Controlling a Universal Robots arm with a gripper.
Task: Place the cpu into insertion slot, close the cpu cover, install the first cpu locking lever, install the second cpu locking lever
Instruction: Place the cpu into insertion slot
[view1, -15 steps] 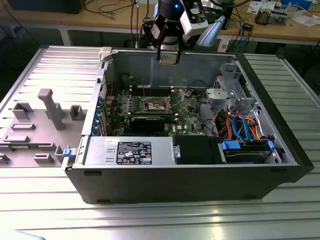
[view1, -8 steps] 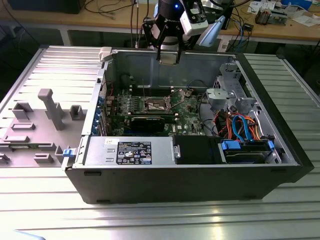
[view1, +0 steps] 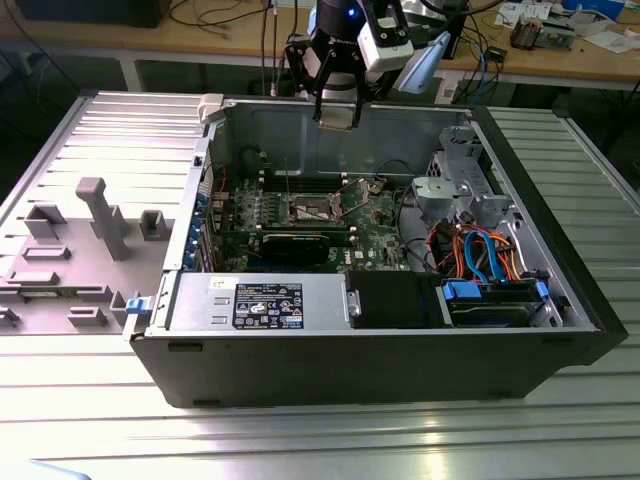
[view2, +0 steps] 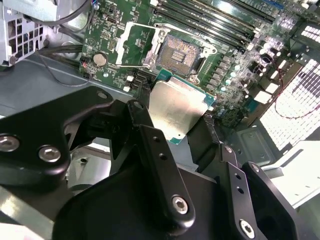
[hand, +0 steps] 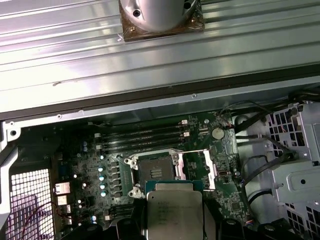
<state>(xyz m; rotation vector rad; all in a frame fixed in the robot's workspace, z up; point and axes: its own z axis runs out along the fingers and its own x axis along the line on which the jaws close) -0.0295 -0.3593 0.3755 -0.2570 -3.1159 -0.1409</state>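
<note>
Currently | gripper (view1: 338, 112) clamped on cpu (hand: 173, 212) edges | cpu held above slot (hand: 156, 172), apart | slot bare, cover (hand: 211, 170) stands open beside it

In the exterior view the computer case (view1: 380, 350) lies on the desk (view1: 300, 440), with a moulded tray (view1: 80, 240) at its 9 o'clock. Inside, the power supply (view1: 260, 300) sits at 7 o'clock and the insertion slot (view1: 310, 208) lies on the motherboard (view1: 380, 225) near centre. The tool (view1: 338, 112), with the cpu (view2: 177, 107) in it, hangs over the case's 12 o'clock wall, apart from the slot. The cpu cover (view2: 122, 47) stands open just beside the slot.
</note>
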